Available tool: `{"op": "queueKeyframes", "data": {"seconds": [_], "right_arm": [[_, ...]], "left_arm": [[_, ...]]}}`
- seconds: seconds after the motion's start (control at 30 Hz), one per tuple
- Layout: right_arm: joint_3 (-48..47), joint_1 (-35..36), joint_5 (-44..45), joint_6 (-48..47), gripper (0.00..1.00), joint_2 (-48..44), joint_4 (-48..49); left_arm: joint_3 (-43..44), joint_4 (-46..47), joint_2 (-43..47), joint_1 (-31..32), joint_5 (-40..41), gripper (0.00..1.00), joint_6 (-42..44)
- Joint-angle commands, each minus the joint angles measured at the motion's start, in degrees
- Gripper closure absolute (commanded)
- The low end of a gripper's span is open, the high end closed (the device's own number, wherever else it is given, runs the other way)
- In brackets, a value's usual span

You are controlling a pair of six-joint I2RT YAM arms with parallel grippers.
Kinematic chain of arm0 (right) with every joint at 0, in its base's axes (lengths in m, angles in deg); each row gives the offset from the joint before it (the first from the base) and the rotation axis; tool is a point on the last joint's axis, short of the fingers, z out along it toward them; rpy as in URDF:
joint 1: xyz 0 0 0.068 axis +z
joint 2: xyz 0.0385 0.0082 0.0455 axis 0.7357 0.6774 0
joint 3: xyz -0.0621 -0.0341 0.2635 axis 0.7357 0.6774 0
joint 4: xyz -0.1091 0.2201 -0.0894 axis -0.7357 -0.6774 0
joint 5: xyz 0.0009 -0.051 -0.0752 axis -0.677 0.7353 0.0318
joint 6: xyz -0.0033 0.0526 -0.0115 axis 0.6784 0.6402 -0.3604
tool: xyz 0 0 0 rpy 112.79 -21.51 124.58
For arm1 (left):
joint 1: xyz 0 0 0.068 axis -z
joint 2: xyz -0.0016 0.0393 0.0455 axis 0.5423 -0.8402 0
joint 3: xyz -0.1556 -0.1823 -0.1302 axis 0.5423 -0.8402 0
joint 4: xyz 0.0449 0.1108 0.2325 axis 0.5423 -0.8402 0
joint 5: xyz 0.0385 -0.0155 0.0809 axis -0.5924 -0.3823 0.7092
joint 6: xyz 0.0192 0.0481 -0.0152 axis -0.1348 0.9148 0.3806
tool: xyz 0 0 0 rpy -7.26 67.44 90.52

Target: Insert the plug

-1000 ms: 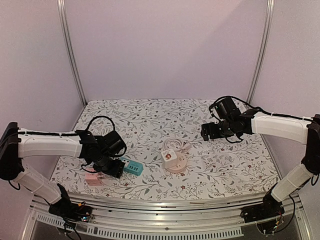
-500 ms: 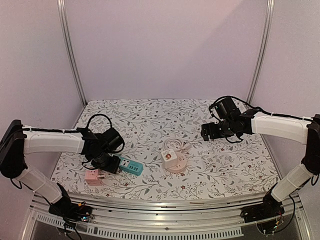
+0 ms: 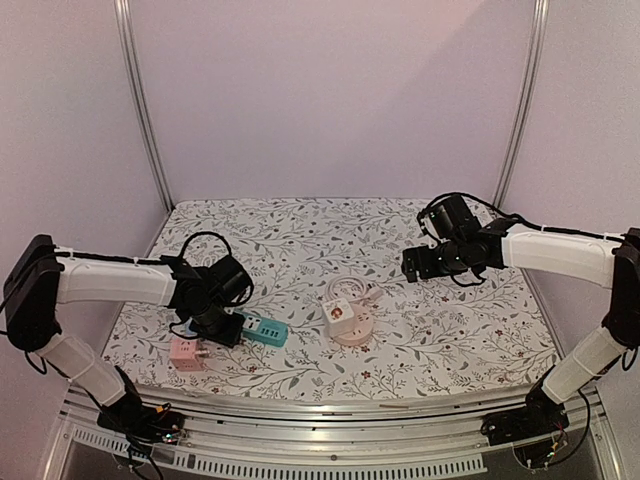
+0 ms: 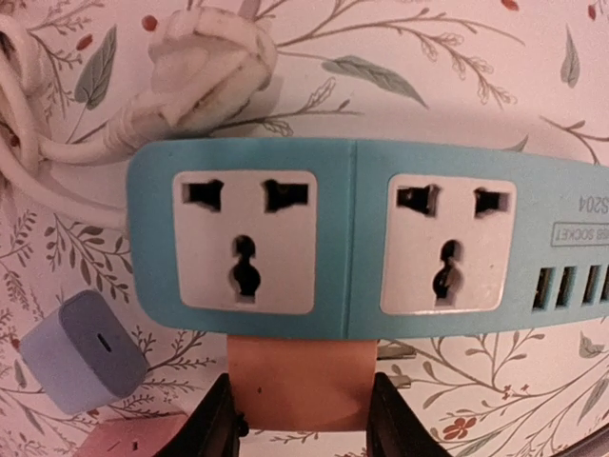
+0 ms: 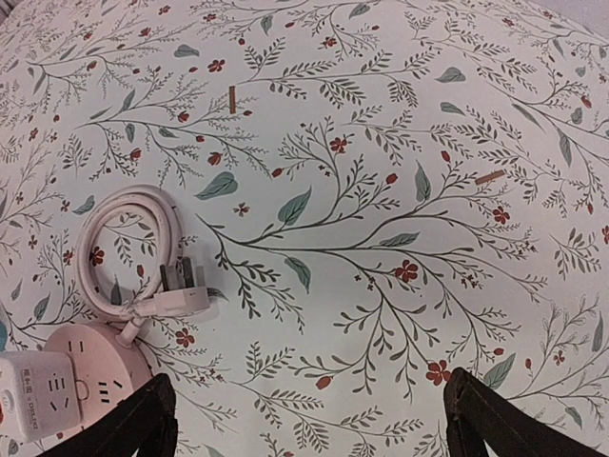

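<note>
In the left wrist view my left gripper (image 4: 303,419) is shut on a peach-orange plug (image 4: 300,381), one black finger on each side. Two metal prongs (image 4: 395,354) poke out at the plug's right side. The plug's far end meets the near edge of a teal power strip (image 4: 352,238), which lies flat with two white sockets facing up. From above, the left gripper (image 3: 215,328) sits at the left end of the teal strip (image 3: 262,330). Over the table's right side, my right gripper (image 3: 410,265) hangs open and holds nothing.
A white plug with its cord (image 4: 205,62) lies beyond the strip, and a lilac charger cube (image 4: 81,352) sits to the left. A pink cube (image 3: 187,352) rests near the front edge. A round pink socket hub (image 3: 350,320) with a coiled white cable (image 5: 124,228) sits mid-table.
The left gripper has closed onto the peach-orange plug, and the left arm has shifted slightly toward the teal strip. The right arm has not moved.
</note>
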Motion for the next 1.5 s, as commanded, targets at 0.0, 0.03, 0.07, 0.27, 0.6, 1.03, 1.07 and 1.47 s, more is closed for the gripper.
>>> {"op": "queueKeyframes", "data": {"seconds": [0.0, 0.03, 0.07, 0.27, 0.6, 1.03, 1.07, 1.47], "right_arm": [[-0.79, 0.37, 0.64, -0.63, 0.04, 0.68, -0.51], [-0.64, 0.37, 0.72, -0.63, 0.04, 0.49, -0.53], [-0.58, 0.37, 0.77, -0.59, 0.04, 0.41, -0.49], [-0.46, 0.29, 0.82, -0.39, 0.04, -0.22, -0.56], [0.30, 0.38, -3.09, 0.29, 0.04, -1.34, 0.88], [3.14, 0.42, -16.70, 1.27, 0.04, -4.97, 6.37], [3.36, 0.40, -17.85, 1.36, 0.04, -5.25, 6.93], [5.40, 1.21, -32.80, 3.75, 0.04, -8.42, 11.68]], "left_arm": [[0.39, 2.31, -2.47, -0.74, -3.11, 0.69, 0.57], [0.61, 2.24, -2.49, -0.68, -3.34, 0.71, 0.53], [0.80, 2.04, -2.51, -0.62, -3.55, 0.73, 0.60], [2.90, -0.26, 0.06, 2.24, -2.92, 0.77, 0.85], [9.76, -1.70, 1.28, 9.30, 1.83, 0.79, 3.82], [14.34, 8.64, 0.73, 17.10, 7.06, 0.82, 14.99], [14.42, 9.96, 0.63, 17.67, 7.09, 0.82, 16.11], [14.21, 22.44, -2.23, 22.11, 9.37, 0.85, 29.02]]}}
